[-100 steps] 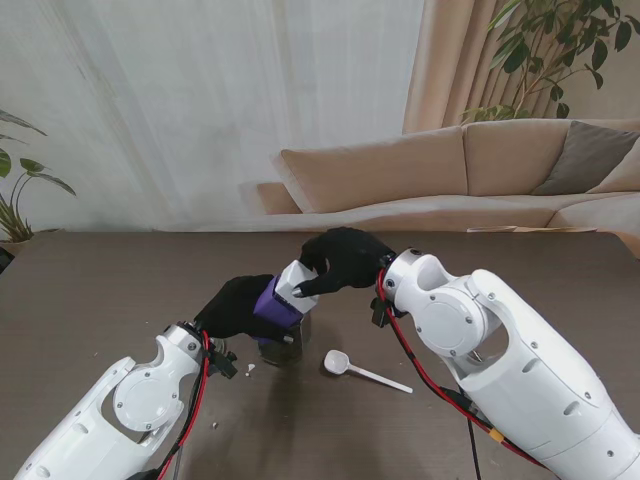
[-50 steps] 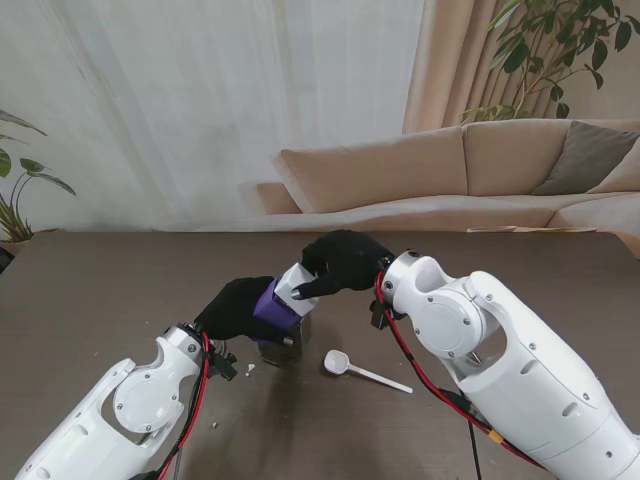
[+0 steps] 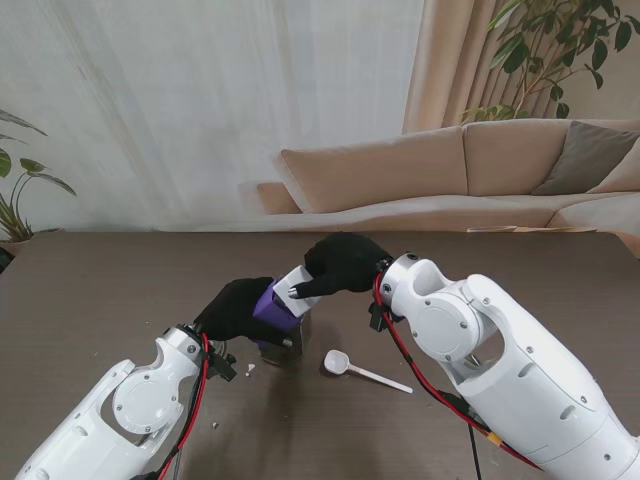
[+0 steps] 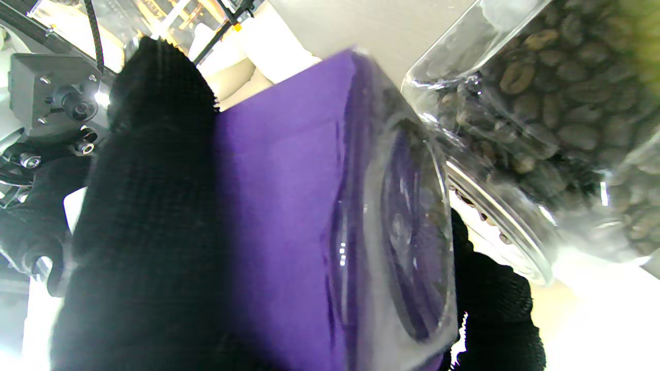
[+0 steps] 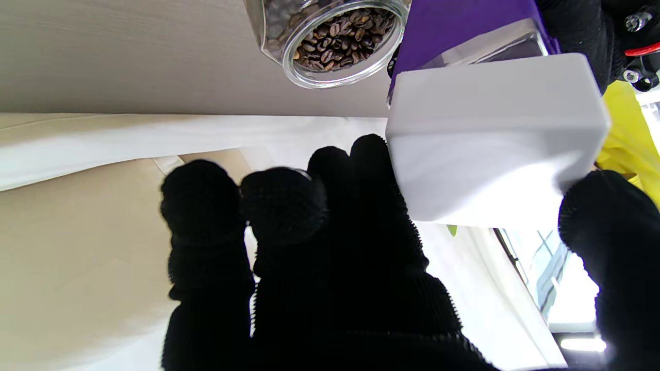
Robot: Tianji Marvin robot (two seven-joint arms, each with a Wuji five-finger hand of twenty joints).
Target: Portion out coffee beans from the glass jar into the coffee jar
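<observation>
Stand view: the dark brown wooden table [image 3: 90, 290] carries a white plastic measuring spoon [image 3: 362, 370] lying flat, just to the right of the two hands and nearer to me; a few small pale specks [image 3: 250, 368] lie near the left wrist, too small to identify; a beige sofa [image 3: 450, 175], a pale curtain [image 3: 200, 110] and green houseplants [image 3: 560, 50] stand beyond the table's far edge. The clear glass jar of coffee beans [image 3: 283, 345] stands on the table directly under the hands, largely hidden by them; its mouth is open and the beans show plainly in the right wrist view [image 5: 340, 38]. The purple rectangular coffee jar with a white square lid [image 3: 280, 300] is lifted off the table and tilted, lid end toward the right hand; it sits above and beside the glass jar [image 4: 541, 118]. The black-gloved left hand [image 3: 236, 308] wraps its fingers [image 4: 149, 216] round the purple body [image 4: 289, 221], holding it firmly; the left arm rises from the near left corner. The black-gloved right hand [image 3: 343, 262] reaches in from the right, forearm bent inward; its fingers [image 5: 371, 216] and thumb pinch the white lid [image 5: 495, 134] from opposite sides, the other fingers curled alongside. No label or lettering is legible on either jar.
</observation>
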